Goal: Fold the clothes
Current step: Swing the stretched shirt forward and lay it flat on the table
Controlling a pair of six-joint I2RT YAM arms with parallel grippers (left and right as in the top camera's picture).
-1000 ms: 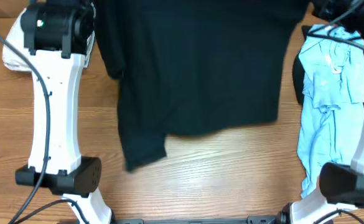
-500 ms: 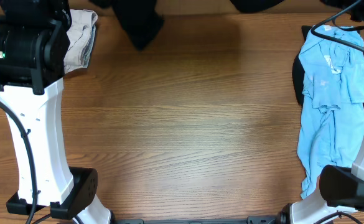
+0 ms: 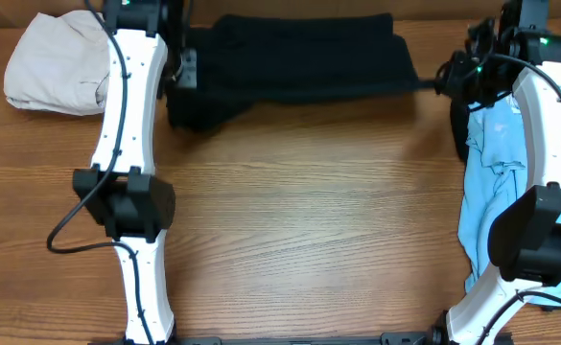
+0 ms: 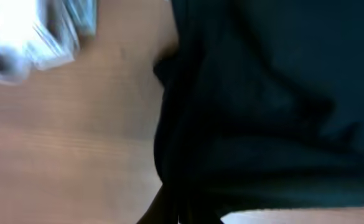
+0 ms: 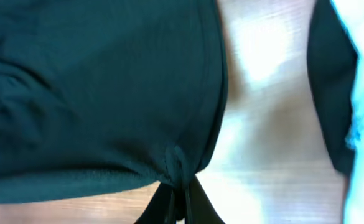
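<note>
Wood-grain tabletop [image 3: 309, 211], brown, bare across its middle and near side; cloth items lie along the far edge and down the right side.

Item 1, black garment [image 3: 309, 57]: large and plain, gathered into a long band along the far edge, spanning from one claw to the other. Judged soft, light and limp. It will sag and bunch wherever it is unsupported, and will hold no crease unless laid flat. Best taken at a hem or corner at each end, so the span can be kept taut.

Item 2, beige garment [image 3: 50, 72]: crumpled heap at the far left corner, just beside the left arm [image 3: 131, 115], not gripped.

Item 3, light blue shirt [image 3: 486, 192]: rumpled strip down the right side, partly under the right arm [image 3: 549, 125], not gripped.

Left claw [image 3: 179, 75]: at the band's left end. Its wrist view is blurred, but the jaws read as clenched with black cloth running into them, so it is judged to be grasping the black garment.

Right claw [image 5: 182, 205]: clenched on a pinch of hem at the band's right end, fabric puckered just above the fingertips.

Left arm: stretched almost straight from its base at the near edge, wrist at the far left.

Right arm: likewise reaching to the far edge, forearm over the light blue shirt, wrist turned inward toward the black garment
</note>
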